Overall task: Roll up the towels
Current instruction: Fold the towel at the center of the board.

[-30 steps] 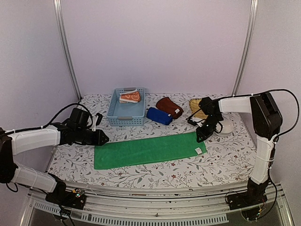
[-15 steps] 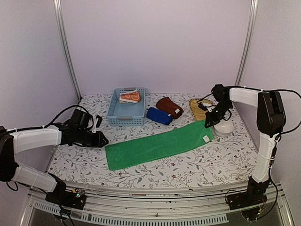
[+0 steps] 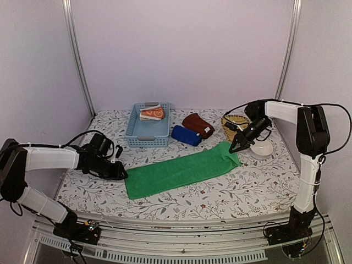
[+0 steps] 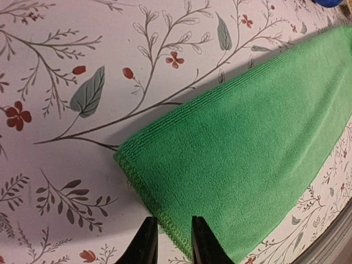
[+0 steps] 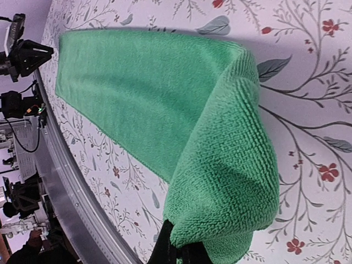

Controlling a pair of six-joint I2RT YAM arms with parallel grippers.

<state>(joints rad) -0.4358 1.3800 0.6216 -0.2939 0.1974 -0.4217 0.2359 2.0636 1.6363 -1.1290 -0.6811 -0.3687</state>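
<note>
The plain green cloth towel (image 3: 179, 171) lies across the counter (image 3: 247, 187), running from 8 to 2 o'clock. The right hand (image 3: 235, 147) pinches its folded-over 2 o'clock end. The left hand (image 3: 122, 173), jaws narrowly parted, hovers at the 8 o'clock corner.

the left arm (image 3: 49, 158) and right arm (image 3: 309, 181) are white tubular links joined by bulky black joint housings. the left pincer (image 3: 122, 174) and right pincer (image 3: 233, 149) are black, each with two slim dark fingers (image 4: 147, 246). thin black cables (image 3: 341, 108) loop along the links; the bases (image 3: 77, 231) are black.
</note>
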